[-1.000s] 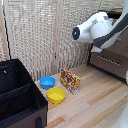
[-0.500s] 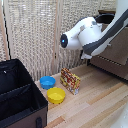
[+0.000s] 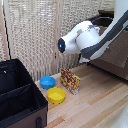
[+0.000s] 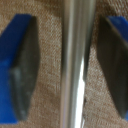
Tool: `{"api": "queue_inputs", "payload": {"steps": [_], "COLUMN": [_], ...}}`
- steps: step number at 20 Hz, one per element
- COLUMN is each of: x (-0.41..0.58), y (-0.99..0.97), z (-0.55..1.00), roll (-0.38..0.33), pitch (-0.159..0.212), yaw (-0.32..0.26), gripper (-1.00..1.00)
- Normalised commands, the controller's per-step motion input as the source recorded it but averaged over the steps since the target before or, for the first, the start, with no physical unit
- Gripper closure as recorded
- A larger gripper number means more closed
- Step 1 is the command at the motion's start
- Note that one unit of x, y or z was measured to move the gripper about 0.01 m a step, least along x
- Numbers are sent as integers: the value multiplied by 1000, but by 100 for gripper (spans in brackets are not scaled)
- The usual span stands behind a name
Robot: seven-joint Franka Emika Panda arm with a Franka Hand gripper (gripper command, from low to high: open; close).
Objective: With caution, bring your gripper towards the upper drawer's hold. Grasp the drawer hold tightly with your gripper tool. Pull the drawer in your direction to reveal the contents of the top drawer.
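Exterior view – mid-distance, side-on to arm (image 3: 87, 40); wrist view – very close, facing drawer hold (image 4: 75, 64) between fingers (image 4: 21, 67).

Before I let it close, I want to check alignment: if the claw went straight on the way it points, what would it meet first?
Probably the thin silver-grey bar handle, centred between the blue-tipped fingers, ahead of the brown woven-looking surface; depth is unclear.
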Motion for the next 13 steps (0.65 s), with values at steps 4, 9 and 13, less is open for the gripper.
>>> {"api": "queue_inputs", "payload": {"steps": [4,9,13], "x": [141,187,304], "y": [0,14,368], "z": [296,235,-25], "roll": [-8,-13,0], "pitch": [6,22,35], "yaw": [-12,-24,-5], "gripper": [-100,-100,-100]}}
